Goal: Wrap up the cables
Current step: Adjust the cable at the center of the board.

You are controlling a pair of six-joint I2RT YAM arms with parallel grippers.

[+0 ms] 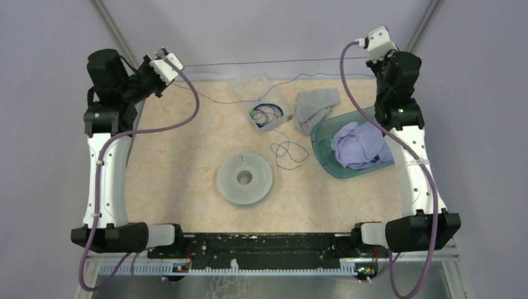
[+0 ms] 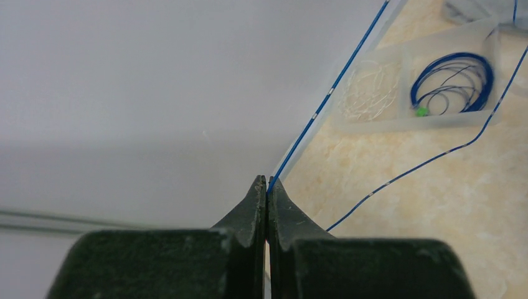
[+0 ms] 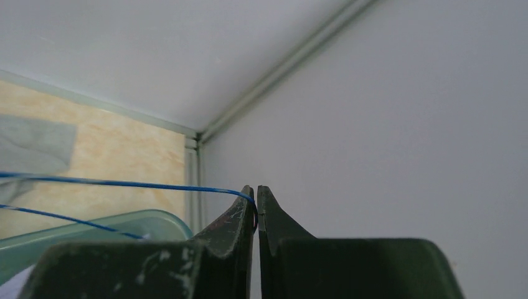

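Left claw sits closest to its wrist camera: jaws shut, pinching the cable right at the tips. Right claw is the same, jaws all but together with the cable hooked in between the tips.

From above we see the cable pulled into a straight line between both claws, up off the desk along its far edge. A second strand sags below it and crosses the far part of the desk past the clear tray.

We also see a loose loop of thin dark wire flat on the desk, between the spool and the green bin. We can't tell whether it joins the held strand.

The spool lies flat mid-desk. One tray compartment holds a blue coil with a green end, the next a pale tangle. A grey cloth lies just beside the tray, against the bin. A lavender cloth sits in the bin.
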